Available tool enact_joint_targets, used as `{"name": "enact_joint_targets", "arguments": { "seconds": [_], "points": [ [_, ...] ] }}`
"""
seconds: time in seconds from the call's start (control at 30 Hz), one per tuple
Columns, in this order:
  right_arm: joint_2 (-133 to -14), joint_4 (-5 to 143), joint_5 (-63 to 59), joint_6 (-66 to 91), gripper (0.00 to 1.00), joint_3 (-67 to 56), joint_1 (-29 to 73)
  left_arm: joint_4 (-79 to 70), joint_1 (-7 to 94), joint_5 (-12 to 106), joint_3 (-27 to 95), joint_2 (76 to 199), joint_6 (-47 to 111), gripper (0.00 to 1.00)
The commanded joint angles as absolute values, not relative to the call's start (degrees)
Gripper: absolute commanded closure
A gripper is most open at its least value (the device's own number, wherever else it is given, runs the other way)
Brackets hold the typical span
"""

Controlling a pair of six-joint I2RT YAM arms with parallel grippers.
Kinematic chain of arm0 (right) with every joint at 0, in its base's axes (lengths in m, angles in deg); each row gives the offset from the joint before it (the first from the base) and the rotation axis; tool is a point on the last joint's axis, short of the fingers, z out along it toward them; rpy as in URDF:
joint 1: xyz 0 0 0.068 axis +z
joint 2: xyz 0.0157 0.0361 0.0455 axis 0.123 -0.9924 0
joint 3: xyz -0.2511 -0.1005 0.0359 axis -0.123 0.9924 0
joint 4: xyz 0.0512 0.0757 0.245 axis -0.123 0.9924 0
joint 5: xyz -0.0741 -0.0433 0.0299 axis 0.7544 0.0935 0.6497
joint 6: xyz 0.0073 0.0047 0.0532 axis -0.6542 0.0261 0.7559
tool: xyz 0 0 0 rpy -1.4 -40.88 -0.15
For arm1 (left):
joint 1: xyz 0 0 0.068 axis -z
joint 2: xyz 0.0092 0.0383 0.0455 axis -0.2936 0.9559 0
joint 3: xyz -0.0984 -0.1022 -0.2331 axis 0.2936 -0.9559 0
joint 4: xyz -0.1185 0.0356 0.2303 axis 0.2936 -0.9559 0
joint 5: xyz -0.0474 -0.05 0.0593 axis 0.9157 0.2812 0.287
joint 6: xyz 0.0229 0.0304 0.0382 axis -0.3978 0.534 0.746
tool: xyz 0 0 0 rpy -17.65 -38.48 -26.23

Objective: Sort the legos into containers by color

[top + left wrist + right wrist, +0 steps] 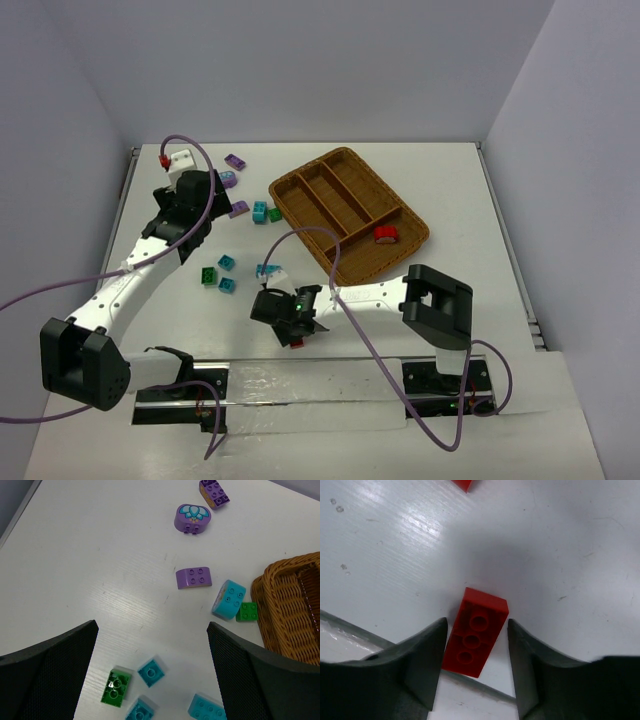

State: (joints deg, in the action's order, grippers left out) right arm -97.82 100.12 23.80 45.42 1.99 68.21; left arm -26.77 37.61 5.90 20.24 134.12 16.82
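Observation:
The brown wicker tray sits at the back right, with one red lego in its crosswise compartment. My right gripper is open, low over the table, its jaws on either side of an upside-down red lego that lies by the table's near edge. My left gripper is open and empty, held above loose legos: a green one, teal ones, purple ones and a rounded teal one. The left gripper also shows in the top view.
The tray's corner is at the right of the left wrist view, with a green lego beside it. Another red piece lies just beyond the right gripper. A metal rail runs along the near edge. Purple cables loop over the table.

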Motion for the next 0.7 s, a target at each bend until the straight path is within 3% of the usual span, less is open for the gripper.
{"name": "enact_joint_targets", "arguments": {
  "seconds": [0.0,0.13,0.33,0.67],
  "points": [
    [-98.67,100.16,24.30,45.30,0.55,-0.15,68.78,-25.49,37.73,5.19,20.43,132.82,17.22,0.01],
    [-96.79,99.65,25.90,44.58,0.74,0.36,68.78,-25.27,37.81,4.75,19.86,132.20,17.40,0.01],
    [-89.76,101.66,33.48,40.93,0.72,-0.32,64.41,-25.54,37.82,4.99,19.95,132.20,17.42,0.01],
    [-74.78,97.48,37.54,35.46,0.70,5.00,41.64,-25.25,37.76,5.36,19.60,131.94,16.99,0.01]
  ]
}}
